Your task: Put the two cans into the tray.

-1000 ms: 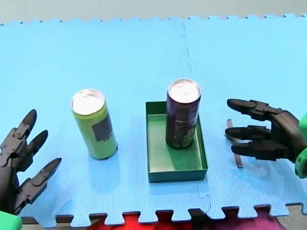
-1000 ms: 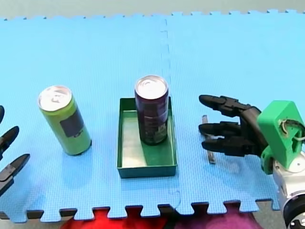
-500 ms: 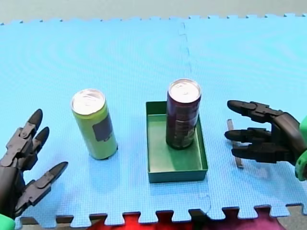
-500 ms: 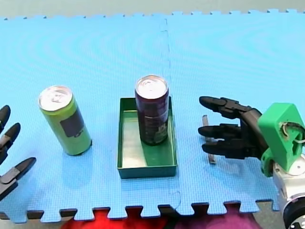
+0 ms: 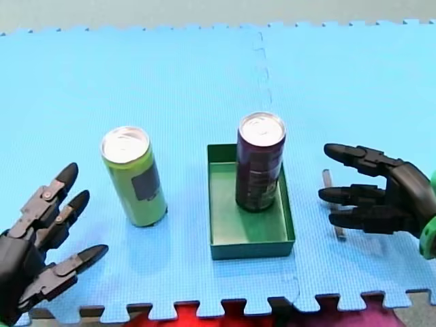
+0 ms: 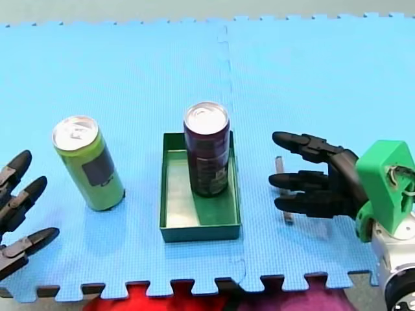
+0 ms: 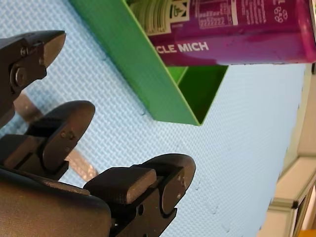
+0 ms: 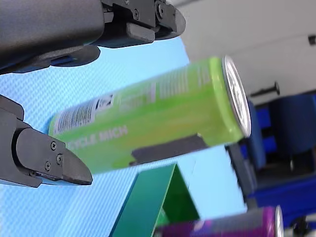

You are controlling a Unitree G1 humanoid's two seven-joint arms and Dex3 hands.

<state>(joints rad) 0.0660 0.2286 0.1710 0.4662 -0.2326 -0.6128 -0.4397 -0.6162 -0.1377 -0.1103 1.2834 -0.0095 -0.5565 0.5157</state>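
At the near left corner of the blue foam mat, the left hand holds nothing. Its fingers are uncurled and point toward the green can. That can stands upright on the mat, near the fingers but clear of them, just left of the tray. On the tray's right side the right hand is also empty. Its fingers are extended toward the tray's right wall without touching it, above a thin metal strip lying on the mat. The green tray holds the purple can, upright in its far half.
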